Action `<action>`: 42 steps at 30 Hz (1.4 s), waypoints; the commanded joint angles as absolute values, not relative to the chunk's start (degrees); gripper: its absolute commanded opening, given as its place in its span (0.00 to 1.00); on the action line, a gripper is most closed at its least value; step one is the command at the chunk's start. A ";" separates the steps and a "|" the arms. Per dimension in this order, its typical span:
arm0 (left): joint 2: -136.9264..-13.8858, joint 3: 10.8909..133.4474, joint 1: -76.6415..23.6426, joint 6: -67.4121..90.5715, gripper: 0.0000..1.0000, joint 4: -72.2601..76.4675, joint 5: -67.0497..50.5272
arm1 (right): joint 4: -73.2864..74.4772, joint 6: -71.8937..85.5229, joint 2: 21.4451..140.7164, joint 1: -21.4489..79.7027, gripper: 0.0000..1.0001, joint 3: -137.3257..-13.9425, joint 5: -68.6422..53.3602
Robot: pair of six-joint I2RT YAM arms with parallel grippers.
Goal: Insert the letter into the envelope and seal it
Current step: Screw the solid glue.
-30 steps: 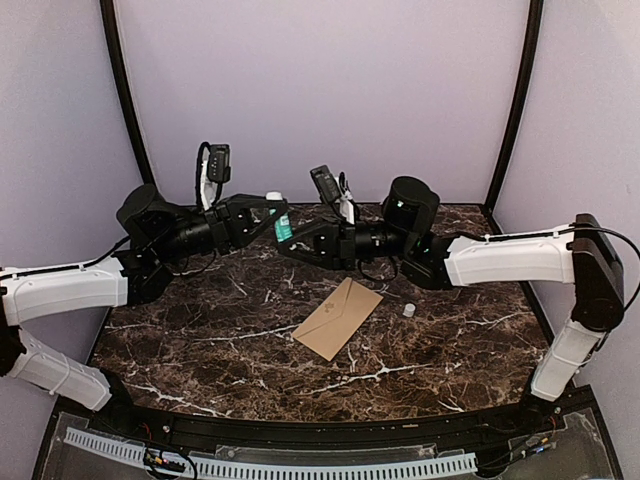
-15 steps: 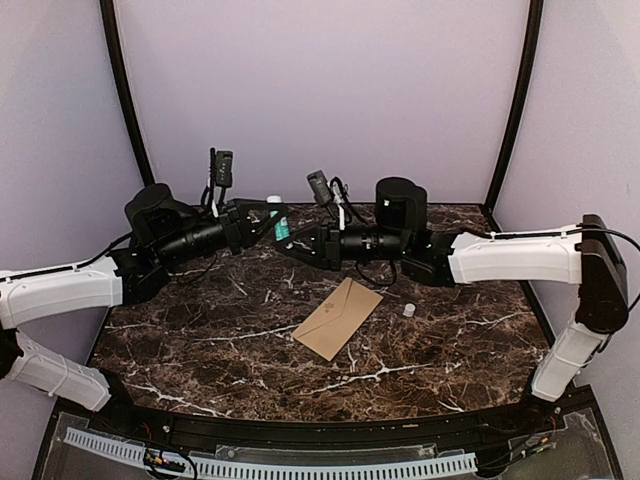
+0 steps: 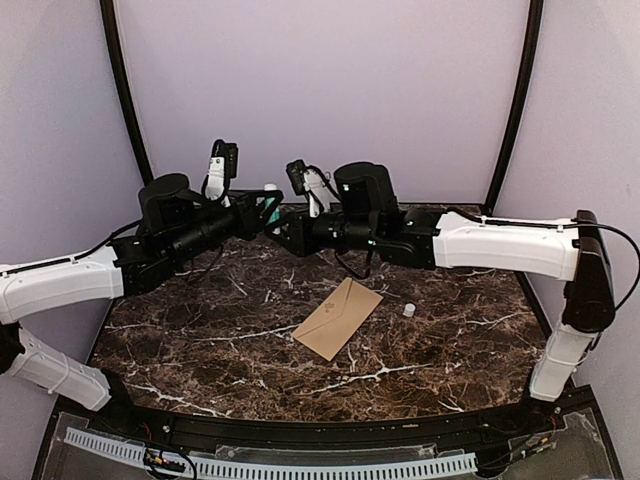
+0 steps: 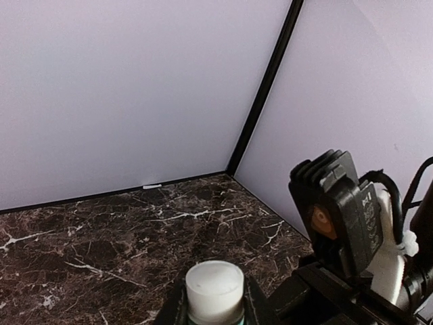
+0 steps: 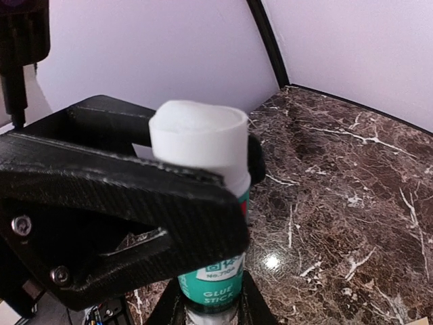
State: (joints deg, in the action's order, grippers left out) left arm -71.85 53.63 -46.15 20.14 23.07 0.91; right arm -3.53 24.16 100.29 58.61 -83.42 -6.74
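Left hand (image 3: 265, 207) and right hand (image 3: 284, 226) clamp a tube (image 5: 208, 276) labelled "GLUE STICK".

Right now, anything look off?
Small white cap-like piece lies loose on the table right of the envelope, which sits diagonally. Left gripper and right gripper both clamp one glue stick in mid-air.

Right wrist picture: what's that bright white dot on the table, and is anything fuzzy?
Right wrist view: the dot is light glaring off the shiny table; the label on the glue stick is sharp. Left wrist view: the stick's white end, right by the lens, looks slightly soft. Top view: even light, no harsh shadow around the envelope.
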 commanded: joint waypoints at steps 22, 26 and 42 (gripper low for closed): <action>-71.75 56.56 -49.36 21.15 0.00 14.20 9.88 | -1.41 17.27 94.92 62.43 0.53 -83.10 15.39; -69.69 56.26 -48.36 20.28 0.00 13.83 9.82 | -5.97 16.25 88.64 61.40 0.69 -74.50 8.27; -64.34 47.15 -43.54 27.24 0.00 38.91 -23.44 | -40.64 33.21 87.27 51.27 0.71 -61.57 -39.03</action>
